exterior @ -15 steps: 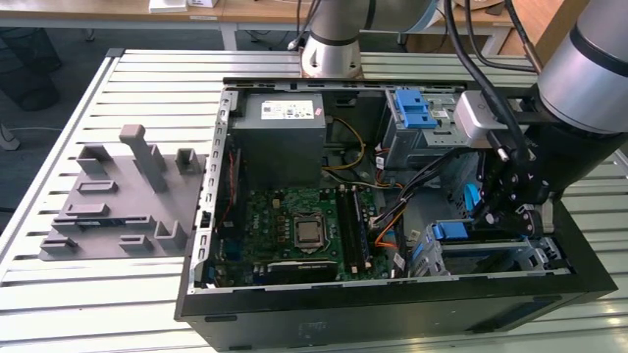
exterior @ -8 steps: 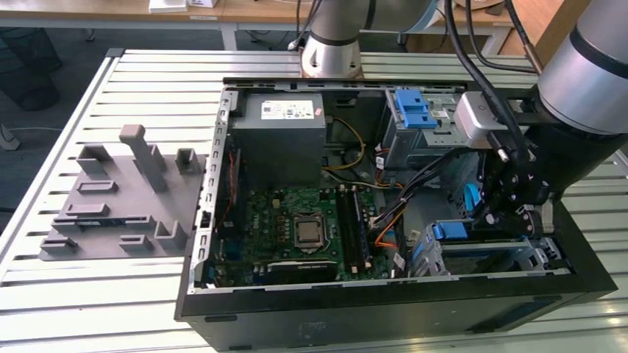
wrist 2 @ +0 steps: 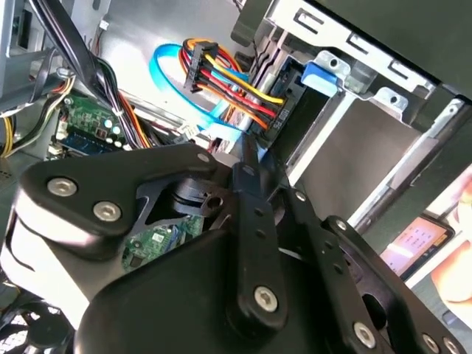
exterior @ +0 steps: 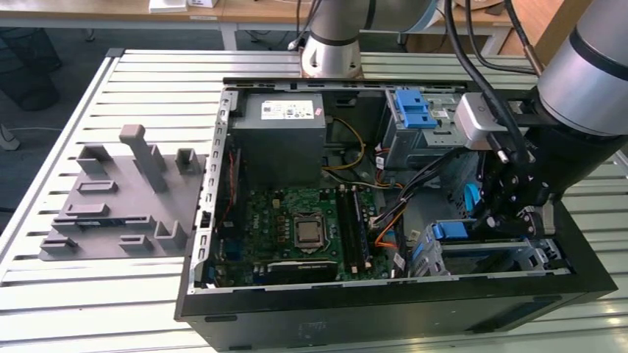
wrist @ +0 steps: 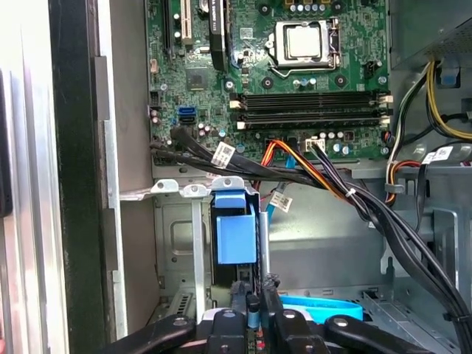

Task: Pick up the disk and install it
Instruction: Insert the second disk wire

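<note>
Fingers [wrist: 253, 313] down inside the computer case [exterior: 393, 312], pinched together at the slot's edge; disk [wrist: 236, 236] just ahead, seated upright

A slatted metal table [exterior: 59, 294] stands on dark floor [exterior: 59, 66], wooden desks [exterior: 255, 11] behind.

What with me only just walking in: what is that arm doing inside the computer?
The arm's gripper is lowered into the open computer case. It hangs right over the grey drive cage with the blue handle, on the exterior view's right of the motherboard. Whether it holds the disk cannot be told from these views.
</note>
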### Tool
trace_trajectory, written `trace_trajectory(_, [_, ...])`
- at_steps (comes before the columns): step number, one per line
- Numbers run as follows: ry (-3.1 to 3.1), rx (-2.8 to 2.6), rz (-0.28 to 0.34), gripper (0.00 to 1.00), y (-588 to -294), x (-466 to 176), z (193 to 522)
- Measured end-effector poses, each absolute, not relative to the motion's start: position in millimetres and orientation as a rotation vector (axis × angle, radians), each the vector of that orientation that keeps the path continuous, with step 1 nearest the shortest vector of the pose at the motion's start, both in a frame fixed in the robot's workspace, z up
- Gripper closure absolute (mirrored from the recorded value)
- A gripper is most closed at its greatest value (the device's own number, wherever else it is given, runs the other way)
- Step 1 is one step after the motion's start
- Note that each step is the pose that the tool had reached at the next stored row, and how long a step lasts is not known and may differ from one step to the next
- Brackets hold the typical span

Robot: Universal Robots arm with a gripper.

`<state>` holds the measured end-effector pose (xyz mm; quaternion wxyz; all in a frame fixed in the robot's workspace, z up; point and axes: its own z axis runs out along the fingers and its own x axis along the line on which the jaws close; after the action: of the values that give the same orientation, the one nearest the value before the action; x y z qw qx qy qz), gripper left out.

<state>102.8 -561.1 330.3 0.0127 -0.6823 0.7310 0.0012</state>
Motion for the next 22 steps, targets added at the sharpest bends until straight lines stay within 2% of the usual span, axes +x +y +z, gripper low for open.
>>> trace_trajectory(18, [2.278, -2.126, 0.004, 0.77, -561, 103, 343])
trace_trajectory(20, [2.278, -2.126, 0.004, 0.78, -561, 103, 344])
trace_trajectory(22, [2.278, -2.126, 0.004, 0.89, -561, 103, 344])
